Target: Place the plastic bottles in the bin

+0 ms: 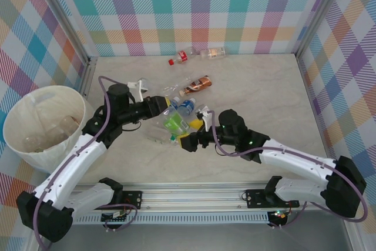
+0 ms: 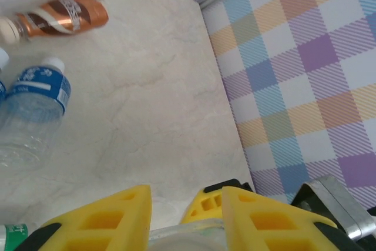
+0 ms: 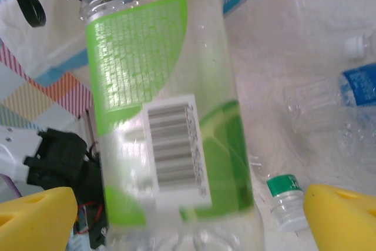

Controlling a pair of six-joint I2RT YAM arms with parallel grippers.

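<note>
**Green bottle in the left claw, bin off to its left**

The left claw (image 1: 166, 109) was pinched narrow on one end of the green bottle (image 3: 170, 116). Clear plastic showed between its yellow fingers (image 2: 103, 218) in its own wrist view. The right claw (image 3: 189, 216) stood wide, a finger on either side of the bottle's body and neither touching it.

The bottle hung to the right of the bin (image 1: 26, 158), well apart from it, with its long axis running from the left claw toward the right one. Judged from that, the carry fell to the left arm, the one nearer the bin, and called for a swing leftward over the rim.

The gripped end was hidden by the left claw. The other end was cut off at the bottom of the right wrist view, so which end bore the cap could not be told. Also right of the bin lay two blue bottles (image 2: 35, 104) and a brown bottle (image 2: 64, 16), with others in a jumble too tangled to count. Shapes inside the bin were too faint to name.
</note>
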